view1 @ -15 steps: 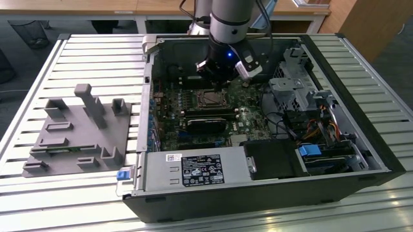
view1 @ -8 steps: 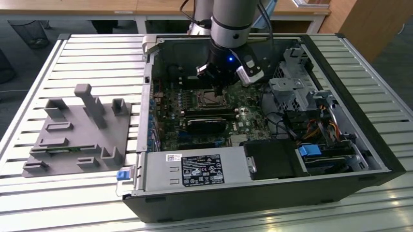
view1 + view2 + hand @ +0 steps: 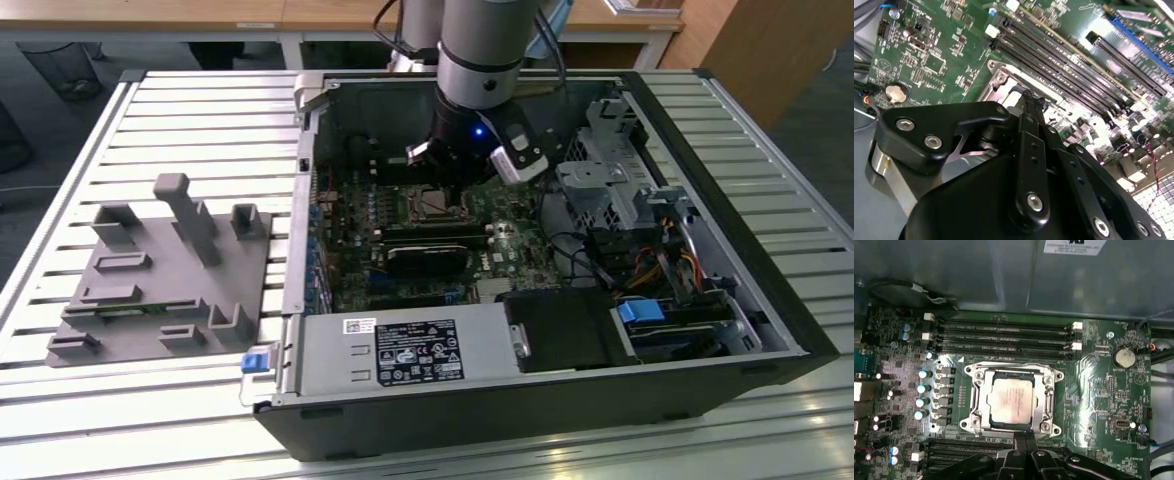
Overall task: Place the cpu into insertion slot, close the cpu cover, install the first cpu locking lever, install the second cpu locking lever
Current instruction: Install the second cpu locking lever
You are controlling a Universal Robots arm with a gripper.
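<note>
The cpu (image 3: 1011,400), a pale silvery square, lies in the insertion slot (image 3: 430,203) on the green board. The silvery cpu cover (image 3: 981,395) lies flat around it, its window framing the chip. In the first wrist view my gripper (image 3: 1024,436) is just off the socket's edge, beside the cover's rim, black fingertips pressed together with nothing between them. My gripper (image 3: 1030,97) shows the same in the second wrist view, its tips at the metal frame (image 3: 999,80). In the exterior view my gripper (image 3: 461,168) hangs inside the open computer case, right over the socket.
Long black memory slots (image 3: 1004,337) run along one side of the socket, and more (image 3: 969,447) on the other. A coin battery (image 3: 1124,357) and capacitors (image 3: 921,387) stand nearby. A black block (image 3: 427,255), power supply (image 3: 400,350), drive cage (image 3: 627,170) and case walls hem the arm in. A grey fixture (image 3: 160,270) lies outside.
</note>
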